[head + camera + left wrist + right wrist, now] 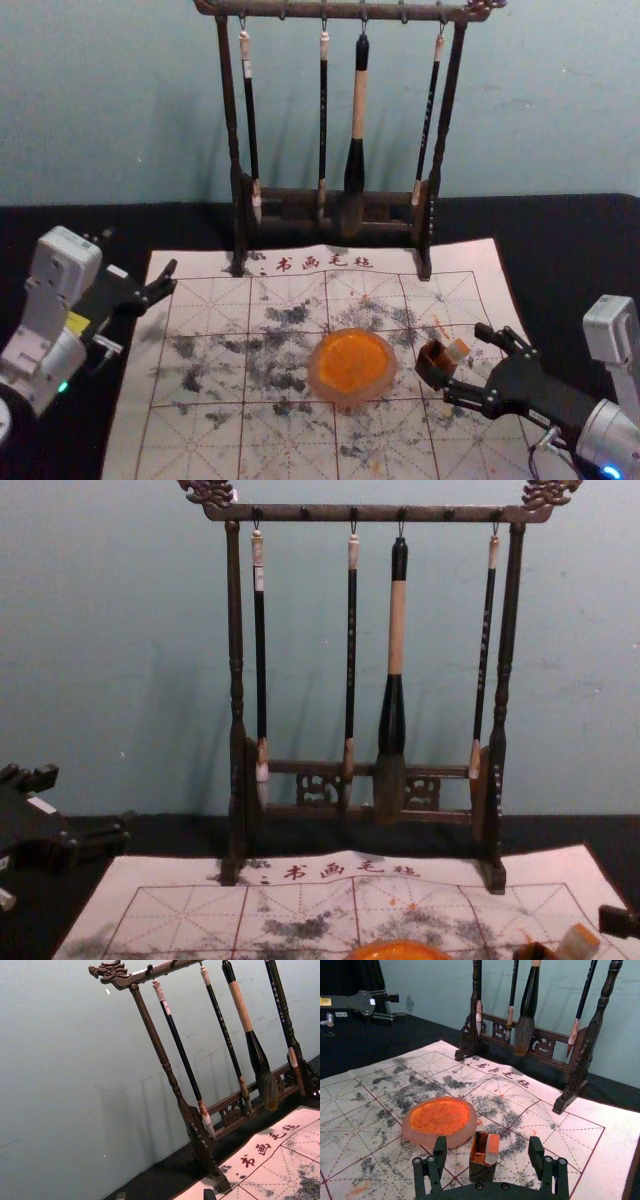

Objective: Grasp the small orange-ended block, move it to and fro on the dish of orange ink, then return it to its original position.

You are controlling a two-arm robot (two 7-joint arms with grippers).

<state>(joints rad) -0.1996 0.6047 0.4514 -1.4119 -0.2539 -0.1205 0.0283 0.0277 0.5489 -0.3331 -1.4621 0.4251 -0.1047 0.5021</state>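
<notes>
Head view. The small orange-ended block (457, 351) sits at the mouth of a dark box (436, 359), to the right of the ink dish (352, 362). It is tilted, its long axis slanting; its exact angle is uncertain. The right gripper (465, 362) reaches in low over the printed mat (210, 440), fingers spread about the block. The left gripper (140, 262) is parked beyond the mat's left edge, near the brush rack (432, 215), its fingers apart and holding nothing.

Left wrist view. Hanging brushes (182, 1052) and the rack appear beyond two separated fingertips.

Right wrist view. The block lies between the widely parted fingers, touching neither; nothing is gripped. Its orange part points away from the palm, its pale end towards it, the long axis running roughly along the fingers.

Chest view. The block leans beside the box, at lower right, near a fingertip of the right gripper; its tilt is visible.
</notes>
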